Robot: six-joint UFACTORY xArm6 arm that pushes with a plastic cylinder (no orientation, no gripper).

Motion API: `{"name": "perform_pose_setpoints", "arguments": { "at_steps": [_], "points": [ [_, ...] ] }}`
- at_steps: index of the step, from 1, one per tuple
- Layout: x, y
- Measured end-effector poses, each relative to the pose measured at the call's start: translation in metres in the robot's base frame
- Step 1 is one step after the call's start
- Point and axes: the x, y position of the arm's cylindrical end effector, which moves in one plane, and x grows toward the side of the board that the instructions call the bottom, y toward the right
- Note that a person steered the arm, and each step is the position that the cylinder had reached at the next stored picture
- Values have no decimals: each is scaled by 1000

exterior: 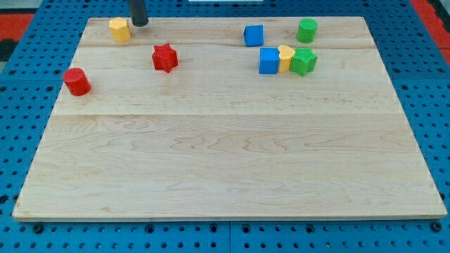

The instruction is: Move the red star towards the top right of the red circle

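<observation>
The red star (164, 57) lies on the wooden board in the view's upper left. The red circle (76, 81) stands to its lower left, near the board's left edge, well apart from it. My tip (140, 24) is at the view's top, just right of a yellow block (120, 29) and above and slightly left of the red star, with a gap between tip and star.
A blue cube (254, 35) and a green cylinder (306, 30) stand at the upper right. Below them a blue cube (268, 61), a yellow block (285, 57) and a green block (304, 62) sit pressed together in a row. The board's wooden surface (225, 154) lies on a blue perforated table.
</observation>
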Motion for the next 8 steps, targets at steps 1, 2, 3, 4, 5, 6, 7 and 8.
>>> {"name": "perform_pose_setpoints", "arguments": {
  "at_steps": [1,2,3,4,5,6,7,8],
  "points": [
    [2,0],
    [6,21],
    [68,-2],
    [83,-80],
    [75,-131],
    [75,-131],
    [31,-122],
    [25,-111]
  ]
}}
